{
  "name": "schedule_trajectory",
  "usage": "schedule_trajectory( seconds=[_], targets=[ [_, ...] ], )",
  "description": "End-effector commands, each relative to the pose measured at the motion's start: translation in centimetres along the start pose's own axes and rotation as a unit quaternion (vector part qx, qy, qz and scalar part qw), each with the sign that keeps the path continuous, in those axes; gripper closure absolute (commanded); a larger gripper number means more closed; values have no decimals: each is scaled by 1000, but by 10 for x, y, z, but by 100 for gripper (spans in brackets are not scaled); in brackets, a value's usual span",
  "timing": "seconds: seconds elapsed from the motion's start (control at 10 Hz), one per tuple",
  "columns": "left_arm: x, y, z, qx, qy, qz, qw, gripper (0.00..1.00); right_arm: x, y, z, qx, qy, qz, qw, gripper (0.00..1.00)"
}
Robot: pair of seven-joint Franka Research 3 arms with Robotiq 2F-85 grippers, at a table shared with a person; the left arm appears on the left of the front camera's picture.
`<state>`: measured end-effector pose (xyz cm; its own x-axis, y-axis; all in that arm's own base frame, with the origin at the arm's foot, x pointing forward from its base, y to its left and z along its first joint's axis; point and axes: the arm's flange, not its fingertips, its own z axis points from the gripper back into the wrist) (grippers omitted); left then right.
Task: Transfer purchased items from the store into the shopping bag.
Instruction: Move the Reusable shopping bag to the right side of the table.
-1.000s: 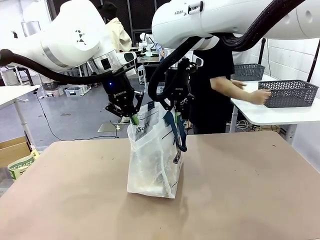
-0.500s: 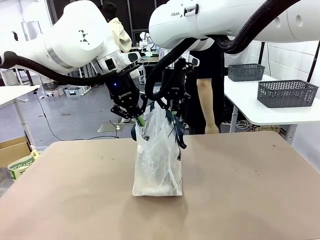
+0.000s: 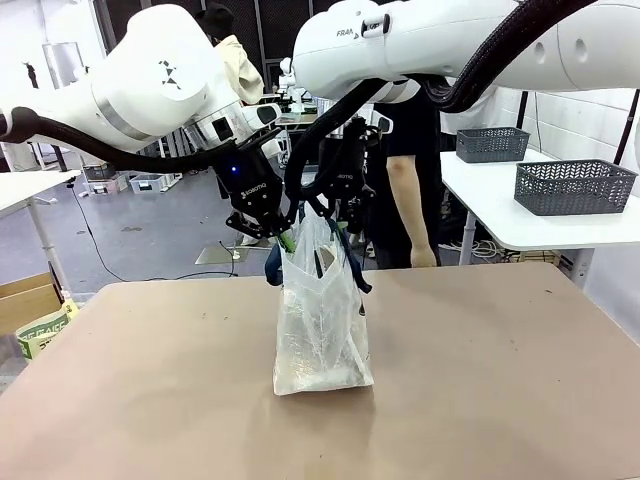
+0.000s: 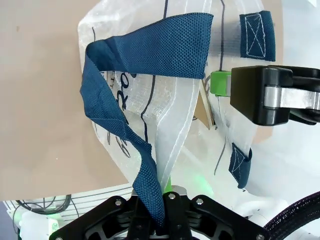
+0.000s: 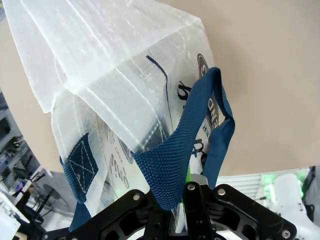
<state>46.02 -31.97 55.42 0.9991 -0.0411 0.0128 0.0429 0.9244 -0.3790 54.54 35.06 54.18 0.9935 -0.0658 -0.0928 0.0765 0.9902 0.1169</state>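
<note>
The shopping bag [image 3: 318, 325], translucent white with navy strap handles, stands upright mid-table, its mouth pinched narrow. My left gripper [image 3: 283, 236] is shut on the bag's left rim and strap. My right gripper [image 3: 337, 216] is shut on the right rim and strap. In the left wrist view a navy strap [image 4: 150, 55] runs down into my left gripper [image 4: 161, 207], with the other gripper's green pad [image 4: 220, 82] across the bag's mouth. In the right wrist view a strap [image 5: 192, 135] enters my right gripper [image 5: 187, 192] over the bag [image 5: 110, 70]. The purchased items cannot be made out through the plastic.
A person in a black top [image 3: 420, 150] stands behind the table's far edge, one arm [image 3: 405, 205] hanging down. On a white side table [image 3: 520, 225] at the right stand two dark grey lattice baskets [image 3: 573, 186] [image 3: 492, 144]. Bare brown tabletop [image 3: 480, 380] surrounds the bag.
Both grippers drew closer together, pinching the bag's mouth narrower. The person pulled the hand away from the basket and now stands behind the bag.
</note>
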Motion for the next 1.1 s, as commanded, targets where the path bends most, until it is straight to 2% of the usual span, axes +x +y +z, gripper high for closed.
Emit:
schedule_trajectory(
  seconds=[0.0,0.3,0.6,1.0],
  targets=[
    [-1,0,2,5,-3,-3,1000,100,-1,-2,1,0,0,0,1000,100],
    [3,-15,-7,15,-21,-14,1000,100,0,3,-1,4,-3,-3,1000,100],
    [5,-27,-13,-3,-33,-24,999,100,0,7,-3,20,-7,-14,1000,100],
    [6,-31,-13,-7,-28,-32,999,100,2,15,-7,19,1,-25,1000,100]
  ],
)
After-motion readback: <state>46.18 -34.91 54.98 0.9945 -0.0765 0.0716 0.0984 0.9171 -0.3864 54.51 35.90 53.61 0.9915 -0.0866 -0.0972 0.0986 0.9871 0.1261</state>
